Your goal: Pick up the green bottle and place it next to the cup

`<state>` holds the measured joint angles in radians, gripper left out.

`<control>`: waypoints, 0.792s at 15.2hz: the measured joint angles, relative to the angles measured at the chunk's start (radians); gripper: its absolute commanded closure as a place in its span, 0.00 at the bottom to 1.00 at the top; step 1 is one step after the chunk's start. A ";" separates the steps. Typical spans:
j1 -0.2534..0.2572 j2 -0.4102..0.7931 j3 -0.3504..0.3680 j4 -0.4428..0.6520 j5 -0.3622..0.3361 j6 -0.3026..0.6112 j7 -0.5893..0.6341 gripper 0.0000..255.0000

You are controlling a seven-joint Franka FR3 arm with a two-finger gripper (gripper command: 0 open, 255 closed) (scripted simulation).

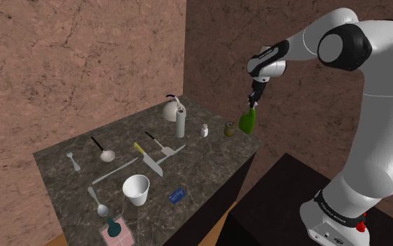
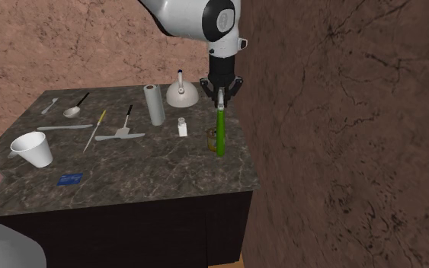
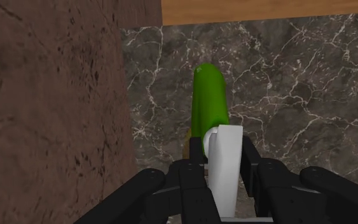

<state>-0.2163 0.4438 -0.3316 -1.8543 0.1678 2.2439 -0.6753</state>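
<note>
The green bottle (image 1: 246, 121) has a white neck and hangs upright at the dark marble counter's back right end, its base at or just above the top. My black gripper (image 1: 255, 98) is shut on its neck from above. In the second exterior view the bottle (image 2: 220, 131) hangs below the gripper (image 2: 220, 94), close to the rough brown wall. The wrist view has both fingers (image 3: 195, 167) clasping the white neck, with the green body (image 3: 208, 107) pointing away over the counter. The white cup (image 1: 136, 189) stands near the counter's front edge, far from the bottle; the second exterior view has the cup (image 2: 33, 148) at its left.
A small brown jar (image 1: 227, 128) stands beside the bottle, then a white shaker (image 1: 204, 131), a tall white cylinder (image 1: 180, 124) and a kettle (image 1: 172, 108). Spoons, a knife (image 1: 149, 159), a spatula (image 1: 158, 144) and a blue card (image 1: 177, 195) lie mid-counter. The brown wall (image 2: 342, 129) rises beside the bottle.
</note>
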 measured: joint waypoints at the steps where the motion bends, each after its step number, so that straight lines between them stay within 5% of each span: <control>1: 0.002 -0.008 -0.002 0.003 -0.004 -0.011 0.002 1.00; 12: 0.013 -0.083 -0.018 0.052 -0.037 -0.130 0.023 1.00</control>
<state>-0.2037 0.3609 -0.3499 -1.8023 0.1306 2.1135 -0.6521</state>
